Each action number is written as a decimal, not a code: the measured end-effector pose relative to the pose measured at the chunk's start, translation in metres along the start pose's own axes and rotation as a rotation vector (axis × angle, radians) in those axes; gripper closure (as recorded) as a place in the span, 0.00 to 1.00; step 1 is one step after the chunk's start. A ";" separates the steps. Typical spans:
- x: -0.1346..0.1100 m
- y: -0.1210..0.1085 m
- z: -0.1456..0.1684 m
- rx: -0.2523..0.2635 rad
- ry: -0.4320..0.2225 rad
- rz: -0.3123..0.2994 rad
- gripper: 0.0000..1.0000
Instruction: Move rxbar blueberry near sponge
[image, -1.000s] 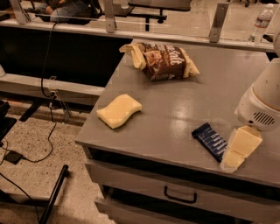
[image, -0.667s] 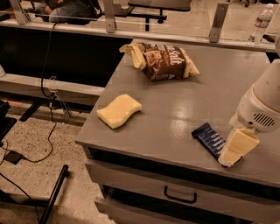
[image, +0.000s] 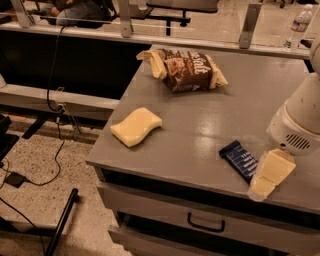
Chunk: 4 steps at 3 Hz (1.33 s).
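While gripper (image: 266, 181) sits beside rxbar blueberry (image: 240, 159); sponge (image: 136, 126) well apart; chip bag (image: 189, 71) behind

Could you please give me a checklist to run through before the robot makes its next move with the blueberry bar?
1. The rxbar blueberry is in view, flat on the table near the front edge: ok.
2. The gripper is low at the bar's right end: ok.
3. Bar grasped: not yet.
4. The sponge is in view on the table's left side, apart from the bar: ok.
5. The chip bag lies at the back, off the line from bar to sponge: ok.
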<state>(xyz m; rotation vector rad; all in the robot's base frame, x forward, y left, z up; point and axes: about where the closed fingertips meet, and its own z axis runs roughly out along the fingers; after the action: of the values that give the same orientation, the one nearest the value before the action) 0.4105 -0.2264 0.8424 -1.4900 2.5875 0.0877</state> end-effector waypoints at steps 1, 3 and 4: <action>-0.001 0.005 0.007 0.014 0.011 0.010 0.00; -0.002 0.010 0.010 0.028 0.019 0.018 0.19; -0.002 0.010 0.008 0.032 0.018 0.017 0.44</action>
<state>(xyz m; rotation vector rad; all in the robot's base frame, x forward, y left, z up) 0.4035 -0.2188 0.8343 -1.4649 2.6039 0.0352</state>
